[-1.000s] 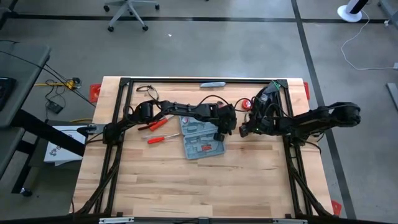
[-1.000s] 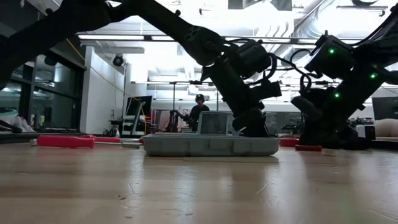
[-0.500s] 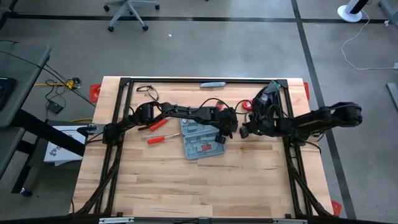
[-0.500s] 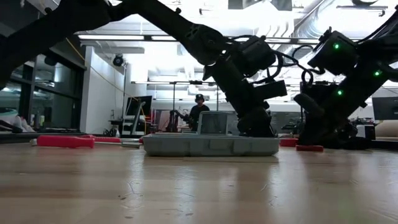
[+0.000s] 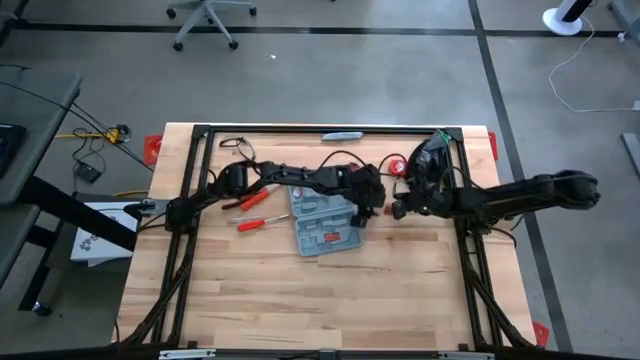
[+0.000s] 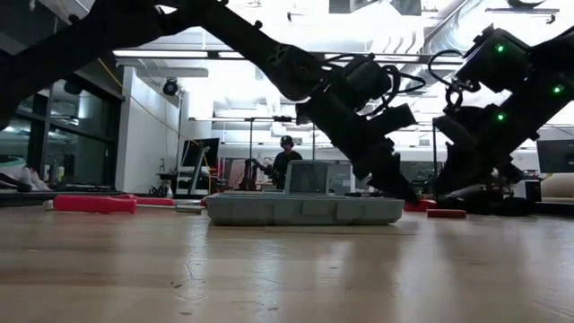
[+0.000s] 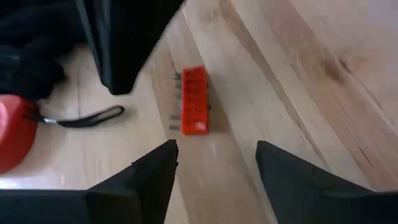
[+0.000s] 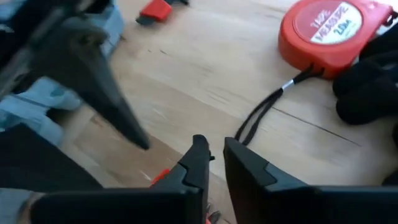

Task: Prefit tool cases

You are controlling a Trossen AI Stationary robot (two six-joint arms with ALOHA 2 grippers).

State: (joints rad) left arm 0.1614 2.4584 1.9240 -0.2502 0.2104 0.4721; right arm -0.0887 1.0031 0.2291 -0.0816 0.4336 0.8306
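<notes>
– Left claw (image 5: 378, 206) is doing what, exactly?

– It is spreading wide and holding nothing. A second ago it was narrower and hanging over the right edge of the case (image 5: 325, 222); now it is reaching past that edge onto bare worktop (image 5: 270, 290).

– And the case?

– It is lying open and flat near the middle of the worktop, untouched, with one red-handled tool showing inside. Two screwdrivers (image 5: 253, 212) are lying loose to its left.

– So why is the claw leaving it?

– I judge it is going for the bit holder (image 7: 194, 101), the small red block just right of the case. In the left wrist view that block is sitting ahead of the open fingers (image 7: 155, 171), not yet between them. Fitting the case is looking only partly done.

– What is the right claw (image 8: 215, 163) doing?

– It is parting slightly where it was shut before, leaving just a slim gap with nothing gripped. It is hovering low, close to the left claw, beside the tape measure (image 8: 329, 31) and its black cord.

– And the arms?

– The left one is stretching across from the left, its wrist tipping steeply down past the case. The right one is folded back, its elbow jutting out past the right side of the worktop and its forearm sloping down, and the two claws are nearly meeting.
</notes>
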